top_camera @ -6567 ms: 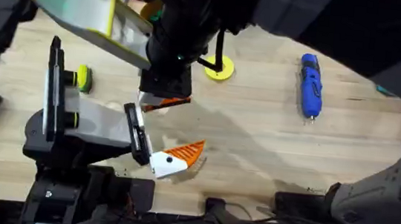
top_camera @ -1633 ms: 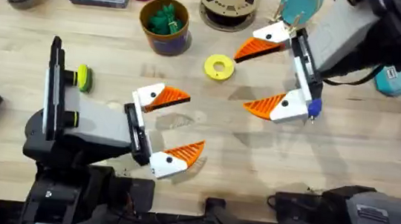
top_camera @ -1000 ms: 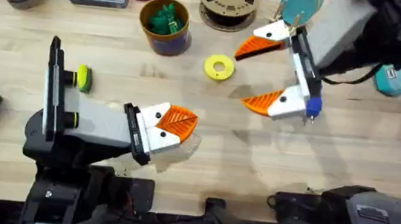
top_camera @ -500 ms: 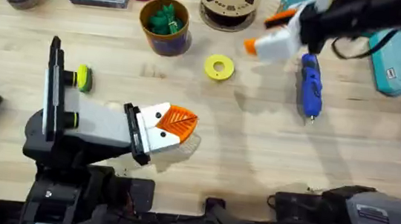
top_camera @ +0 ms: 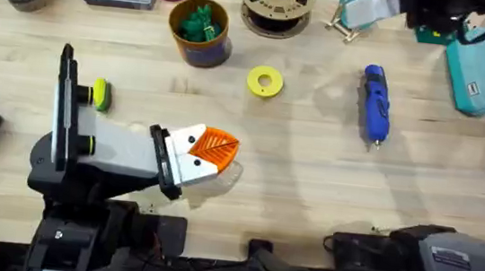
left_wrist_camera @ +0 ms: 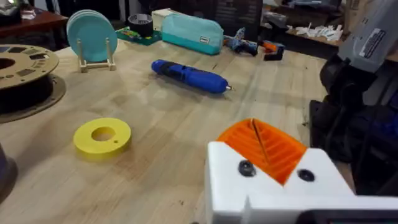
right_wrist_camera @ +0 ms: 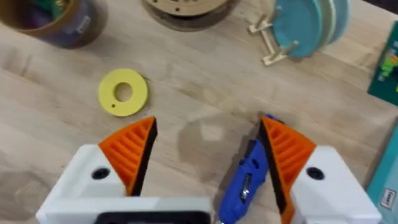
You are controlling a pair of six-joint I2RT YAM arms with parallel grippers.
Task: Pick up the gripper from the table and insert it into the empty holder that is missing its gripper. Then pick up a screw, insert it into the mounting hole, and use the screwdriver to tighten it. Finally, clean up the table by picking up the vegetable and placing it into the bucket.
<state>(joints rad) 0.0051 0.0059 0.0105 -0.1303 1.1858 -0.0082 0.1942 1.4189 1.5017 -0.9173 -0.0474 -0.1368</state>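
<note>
Left gripper (top_camera: 214, 151): lies low on the table (top_camera: 308, 197) at near left, its two orange tips pressed together with nothing between them.
Holder (left_wrist_camera: 273, 186): both white mounts on that gripper carry an orange tip (left_wrist_camera: 264, 146), so the missing one looks fitted. No loose tip lies on the table.
Bucket (top_camera: 201, 34): far left of centre, with something green inside; the yellow-green vegetable still lies on the table beside the left arm. The clean-up is not done yet.
Ring (top_camera: 264, 81): yellow, flat on the table between bucket and screwdriver.
Screwdriver (top_camera: 375, 102): lies flat right of centre, bit pointing to the near edge, touching neither gripper.
Right gripper (right_wrist_camera: 208, 127): high over the far right, fingers spread wide and empty. In its wrist view the screwdriver (right_wrist_camera: 245, 180) lies between the two pads.
Step in hand: judged to be the screwdriver. It still lies in the same spot as before; whether it is about to be taken cannot be told.
Doing it well: come straight down and centre the fingers on the thick blue body, not on the thin bit. The body is round and may roll, so close squarely across it and lift level.
Risk: a skewed close could spin the screwdriver toward the ring.
Counts: four orange tips, two per gripper; one screwdriver; one bucket; one vegetable; one ring. Screws are too small to tell.
</note>
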